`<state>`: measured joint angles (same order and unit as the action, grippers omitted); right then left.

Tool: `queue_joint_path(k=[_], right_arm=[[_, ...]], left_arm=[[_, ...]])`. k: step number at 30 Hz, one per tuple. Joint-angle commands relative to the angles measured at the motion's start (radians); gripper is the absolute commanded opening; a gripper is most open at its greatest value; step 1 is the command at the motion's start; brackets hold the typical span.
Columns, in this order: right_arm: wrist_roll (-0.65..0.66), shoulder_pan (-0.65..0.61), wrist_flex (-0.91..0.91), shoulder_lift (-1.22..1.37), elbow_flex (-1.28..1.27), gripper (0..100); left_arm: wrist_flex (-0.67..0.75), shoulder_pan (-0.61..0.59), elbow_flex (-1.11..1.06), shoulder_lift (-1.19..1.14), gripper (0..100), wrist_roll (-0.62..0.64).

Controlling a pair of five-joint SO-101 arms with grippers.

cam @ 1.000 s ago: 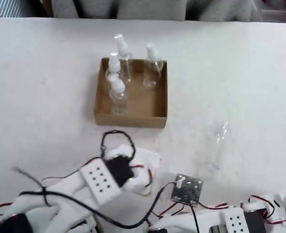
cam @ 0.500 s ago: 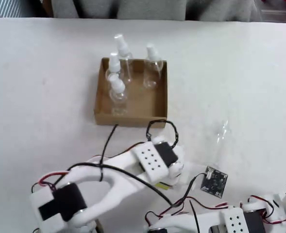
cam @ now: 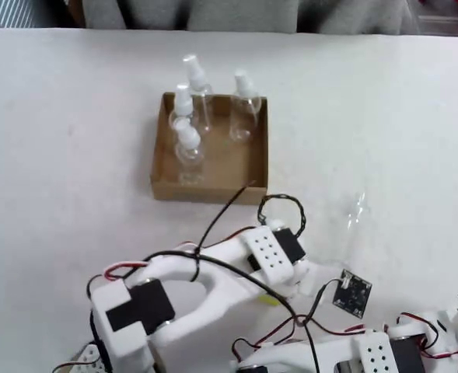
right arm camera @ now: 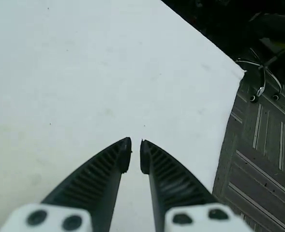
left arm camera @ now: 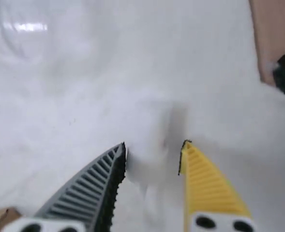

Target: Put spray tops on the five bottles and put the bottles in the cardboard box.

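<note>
Clear bottle (cam: 358,208) has no holder: right gripper (right arm camera: 135,155) is closed, empty. Left gripper (left arm camera: 154,145) clamps white spray top (left arm camera: 151,121); pushing it on w/o support prob. tips bottle.

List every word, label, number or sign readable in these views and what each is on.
No readable text.
The cardboard box: plain walls.
The bottles in it: clear, no label seen.
The circuit board near the arms: too small to read.
The spray top in the left gripper: blurred, no marks seen.
</note>
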<state>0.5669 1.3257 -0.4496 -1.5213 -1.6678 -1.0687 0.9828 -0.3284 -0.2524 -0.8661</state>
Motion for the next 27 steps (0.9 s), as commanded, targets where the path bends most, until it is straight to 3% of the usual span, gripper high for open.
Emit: queue_joint_path(k=[1, 5, 11, 14, 22, 27], right_arm=[[0.000, 0.007, 0.019, -0.016, -0.002, 2.1], [0.000, 0.007, 0.019, -0.016, -0.003, 2.1], [0.000, 0.008, 0.019, -0.016, -0.003, 2.1], [0.000, 0.008, 0.019, -0.016, -0.003, 2.1], [0.002, 0.004, 0.019, -0.016, 0.000, 2.1], [0.049, -0.059, -0.001, -0.008, 0.002, 2.1]], left_arm=[[0.014, 0.012, 0.052, -0.001, 20, -0.009], [0.015, 0.010, 0.052, -0.005, 19, -0.002], [0.043, 0.010, 0.040, -0.007, 3, 0.000], [0.023, 0.010, 0.038, -0.007, 3, 0.005], [-0.078, -0.018, 0.043, 0.005, 3, 0.267], [-0.077, -0.110, -0.009, 0.111, 2, 0.330]])
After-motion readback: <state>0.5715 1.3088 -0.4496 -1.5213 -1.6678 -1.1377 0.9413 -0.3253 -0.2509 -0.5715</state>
